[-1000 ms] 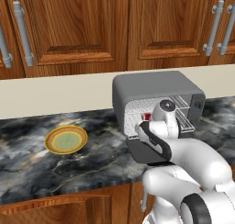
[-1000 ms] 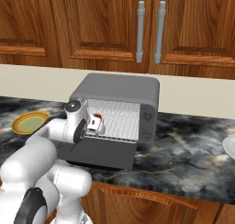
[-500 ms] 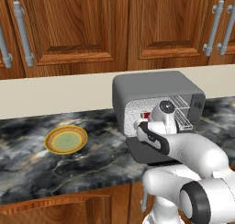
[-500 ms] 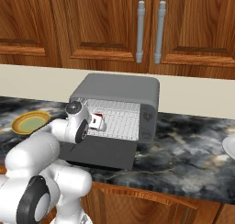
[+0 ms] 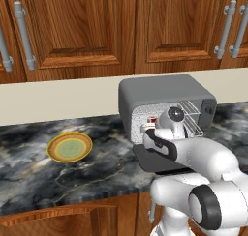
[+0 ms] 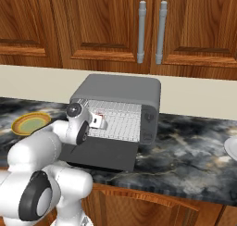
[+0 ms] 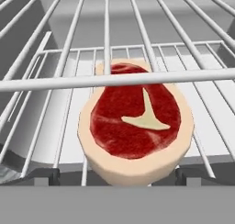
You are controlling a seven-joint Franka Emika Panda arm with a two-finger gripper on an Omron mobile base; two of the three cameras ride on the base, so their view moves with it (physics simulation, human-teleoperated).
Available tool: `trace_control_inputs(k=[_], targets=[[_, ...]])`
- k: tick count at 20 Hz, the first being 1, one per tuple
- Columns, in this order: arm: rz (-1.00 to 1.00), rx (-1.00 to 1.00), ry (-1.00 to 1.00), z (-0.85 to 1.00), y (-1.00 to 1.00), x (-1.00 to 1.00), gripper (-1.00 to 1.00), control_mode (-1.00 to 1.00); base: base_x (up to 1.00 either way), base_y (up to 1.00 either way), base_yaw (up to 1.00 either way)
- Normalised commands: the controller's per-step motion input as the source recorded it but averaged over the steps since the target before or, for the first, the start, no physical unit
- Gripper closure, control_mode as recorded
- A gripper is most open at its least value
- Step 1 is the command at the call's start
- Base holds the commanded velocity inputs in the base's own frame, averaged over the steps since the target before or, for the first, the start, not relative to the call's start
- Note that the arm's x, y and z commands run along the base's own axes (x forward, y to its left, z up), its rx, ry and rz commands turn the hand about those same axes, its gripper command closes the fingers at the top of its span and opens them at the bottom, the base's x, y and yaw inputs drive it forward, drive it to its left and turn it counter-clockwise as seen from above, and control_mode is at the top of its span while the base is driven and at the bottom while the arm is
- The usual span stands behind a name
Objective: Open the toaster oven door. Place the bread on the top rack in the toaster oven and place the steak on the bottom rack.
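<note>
Jaws spread wide, gripping nothing, the two dark fingertips (image 7: 43, 176) parted at either side of the steak (image 7: 136, 140) in the hand view. Steak lay flat on the lower wire rack (image 7: 59, 131) inside the toaster oven (image 5: 164, 97), a red slab with a pale rim and a pale Y-shaped streak, near the front edge of that rack, between the fingertips but whether touched by either could not be told. Upper rack (image 7: 137, 78) crossed just above it, one front bar passing over the meat's far end. Oven stood on the dark marbled desk (image 5: 29, 167) against the pale back wall, below the wooden cabinets (image 5: 82, 32). Door (image 6: 104, 153) hung fully down, lying flat and dark out over the desk toward the front edge. Gripper (image 6: 99, 121) reached into the oven's mouth from the left side, the white arm bent low in front of the opening. Small red patch of the steak (image 5: 152, 120) seen beside the wrist in the left base view. Yellow-green plate (image 5: 69, 147) sat well apart to the left on the desk, bare. Edge of a white dish (image 6: 231, 147) showed at the far right of the desk. Bread not made out on the upper rack.
</note>
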Motion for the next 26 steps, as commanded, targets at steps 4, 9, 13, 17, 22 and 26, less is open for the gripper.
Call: trace_control_inputs(k=[4, 9, 13, 17, 22, 26], targets=[[-0.05, 0.01, -0.07, -0.12, 0.09, -0.44, -1.00, -1.00, 0.00, 0.00, 0.00], [-0.03, 0.00, -0.02, -0.28, 0.06, -0.66, -1.00, -1.00, 0.00, 0.00, 0.00], [0.00, 0.00, 0.00, -0.49, 0.03, -0.65, -1.00, -1.00, 0.00, 0.00, 0.00], [0.00, -0.01, 0.00, -0.74, 0.02, -0.49, -1.00, -1.00, 0.00, 0.00, 0.00], [0.00, -0.01, 0.00, -0.84, 0.07, -0.29, -1.00, -1.00, 0.00, 0.00, 0.00], [0.00, 0.00, 0.00, -0.93, 0.03, -0.04, -1.00, -1.00, 0.00, 0.00, 0.00]])
